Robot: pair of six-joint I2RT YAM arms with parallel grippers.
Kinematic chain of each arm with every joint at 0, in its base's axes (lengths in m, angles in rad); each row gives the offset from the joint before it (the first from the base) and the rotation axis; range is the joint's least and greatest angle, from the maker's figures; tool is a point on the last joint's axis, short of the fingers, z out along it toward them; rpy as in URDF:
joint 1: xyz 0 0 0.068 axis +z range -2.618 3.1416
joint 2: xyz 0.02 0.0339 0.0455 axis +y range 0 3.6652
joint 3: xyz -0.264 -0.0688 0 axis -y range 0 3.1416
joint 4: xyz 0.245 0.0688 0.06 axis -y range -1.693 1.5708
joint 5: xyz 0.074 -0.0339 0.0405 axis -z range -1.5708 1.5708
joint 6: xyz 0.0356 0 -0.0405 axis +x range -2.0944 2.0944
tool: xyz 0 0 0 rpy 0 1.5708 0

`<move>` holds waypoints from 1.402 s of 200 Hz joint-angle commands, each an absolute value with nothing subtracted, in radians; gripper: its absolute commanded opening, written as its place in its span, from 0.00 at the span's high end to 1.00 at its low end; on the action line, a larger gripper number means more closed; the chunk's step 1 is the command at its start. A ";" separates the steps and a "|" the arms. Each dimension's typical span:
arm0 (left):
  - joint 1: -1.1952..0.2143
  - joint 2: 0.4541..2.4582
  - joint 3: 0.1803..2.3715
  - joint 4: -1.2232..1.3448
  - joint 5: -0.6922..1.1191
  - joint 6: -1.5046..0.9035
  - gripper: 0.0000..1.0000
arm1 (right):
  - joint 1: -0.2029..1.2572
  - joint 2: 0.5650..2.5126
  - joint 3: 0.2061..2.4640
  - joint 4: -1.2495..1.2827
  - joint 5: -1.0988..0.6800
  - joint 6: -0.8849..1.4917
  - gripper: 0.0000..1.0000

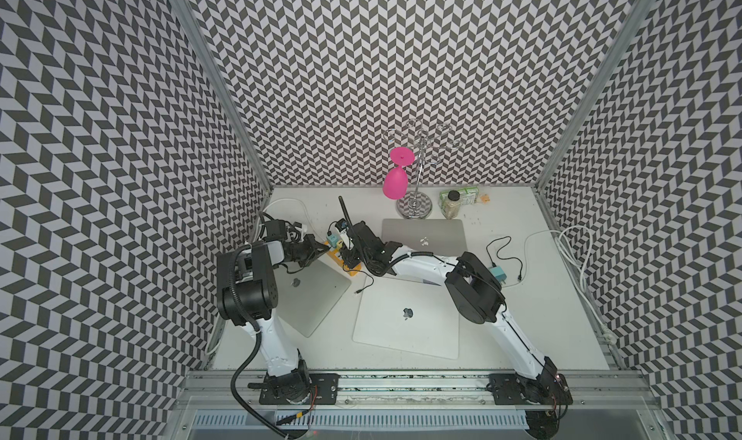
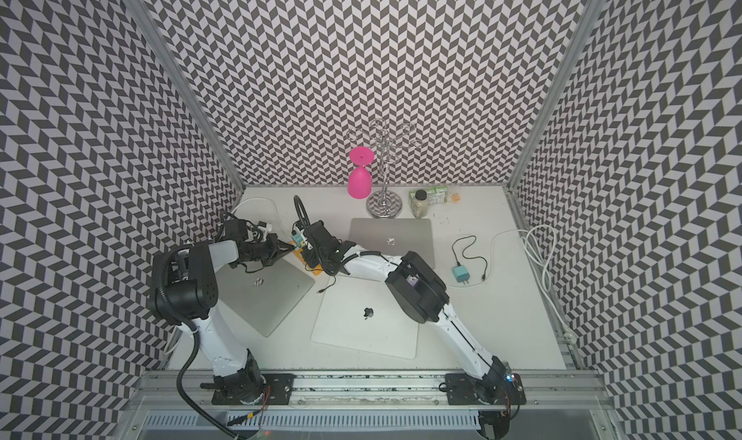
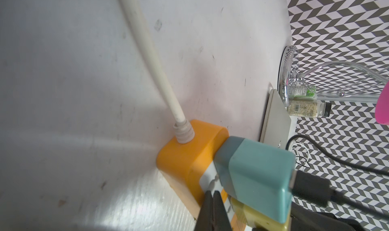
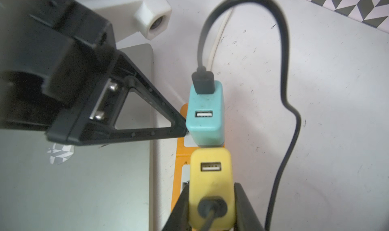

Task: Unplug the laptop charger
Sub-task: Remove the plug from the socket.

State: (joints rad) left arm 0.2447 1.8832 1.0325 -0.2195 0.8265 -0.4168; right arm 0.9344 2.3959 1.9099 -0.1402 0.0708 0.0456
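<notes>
Right gripper is clamping small yellow plastic charger cube side-on — light, rigid, probably slick; clenched left gripper is pinning orange power strip.

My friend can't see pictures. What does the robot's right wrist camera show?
The right hand grips a yellow charger on an orange power strip. Next to it sits a teal charger with a black cable, and the shut left hand points its tip at the strip beside it.
</notes>
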 commanded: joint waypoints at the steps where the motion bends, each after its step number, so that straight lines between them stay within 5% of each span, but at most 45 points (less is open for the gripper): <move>1: 0.249 1.900 1.005 -0.255 0.777 -0.404 1.00 | 0.950 2.370 1.944 -0.116 0.114 0.007 0.92; 199: 0.249 1.785 1.041 -0.306 0.783 -0.425 1.00 | 0.951 2.064 1.613 0.071 -0.040 0.065 0.94; 280: 0.249 1.681 1.037 -0.340 0.787 -0.433 1.00 | 0.949 1.886 1.533 0.028 0.055 0.027 0.93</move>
